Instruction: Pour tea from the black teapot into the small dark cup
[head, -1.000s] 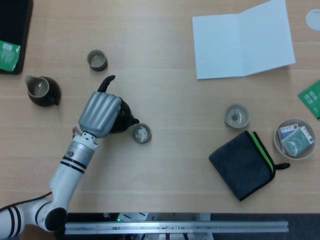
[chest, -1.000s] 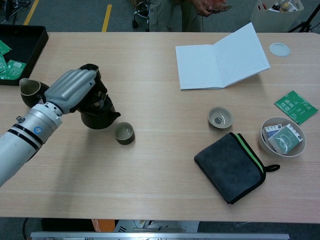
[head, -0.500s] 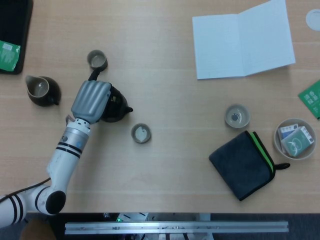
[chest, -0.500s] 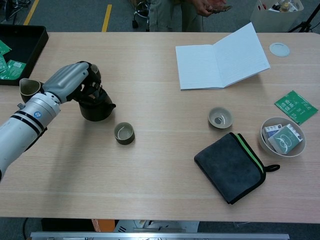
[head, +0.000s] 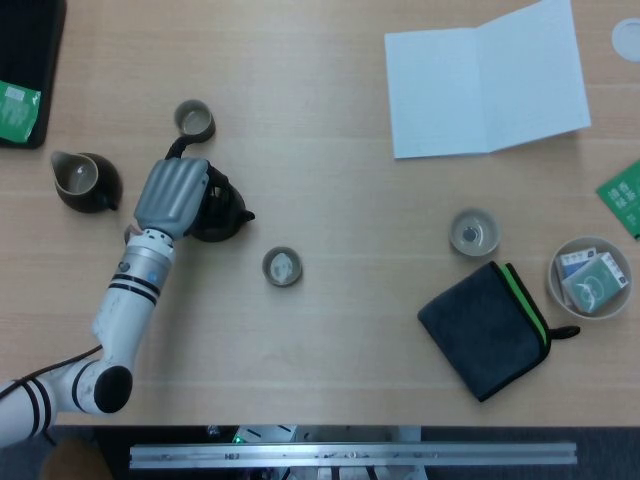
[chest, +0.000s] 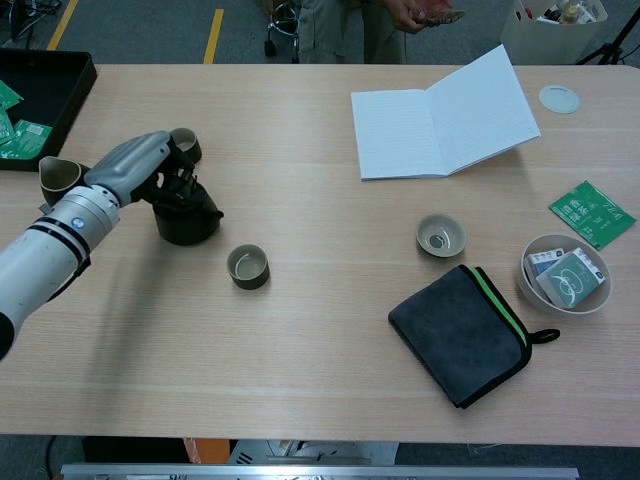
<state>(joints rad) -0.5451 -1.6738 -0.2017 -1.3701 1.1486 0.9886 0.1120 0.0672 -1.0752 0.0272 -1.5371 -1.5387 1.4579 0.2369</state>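
Head view: left robot hand (head: 172, 194) wrapped over round black ceramic teapot (head: 222, 212), gripping handle side so spout stays free, pointing toward small dark glazed cup (head: 282, 266); pot upright on pale wood counter (head: 330, 150), near cup, not touching; cup interior pale, liquid level unclear

Chest view: left robot hand (chest: 135, 169) clamped on teapot (chest: 187, 221), base seemingly on counter (chest: 320, 370); cup (chest: 247, 266) just right of spout, within pouring reach; right robot hand absent from both views
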